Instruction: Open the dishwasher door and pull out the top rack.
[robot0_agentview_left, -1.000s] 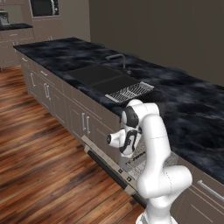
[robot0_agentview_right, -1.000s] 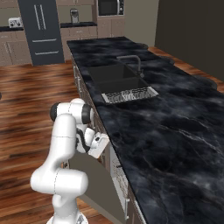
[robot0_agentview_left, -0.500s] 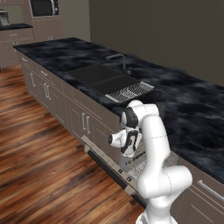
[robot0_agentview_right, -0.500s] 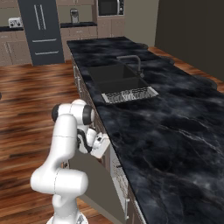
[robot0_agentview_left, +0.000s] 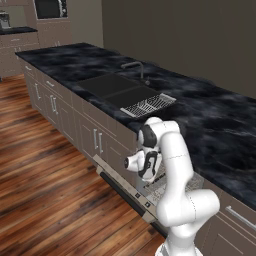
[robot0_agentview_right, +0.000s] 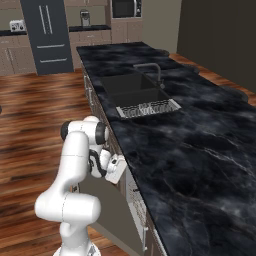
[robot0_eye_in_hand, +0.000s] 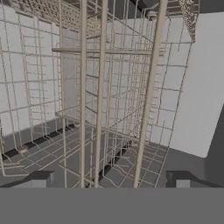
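Gleaming black marble counter (robot0_agentview_left: 210, 120), wood floor (robot0_agentview_left: 45, 175)

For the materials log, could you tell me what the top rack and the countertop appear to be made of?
Top rack: thin pale grey wire, likely coated metal, judging by its open see-through grid. Countertop: dark polished stone, perhaps marble or granite, judging by its glossy black surface with pale veining.

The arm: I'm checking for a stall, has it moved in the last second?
Yes, a little. In the left base view the gripper sits slightly lower and further right against the drying tray and door.
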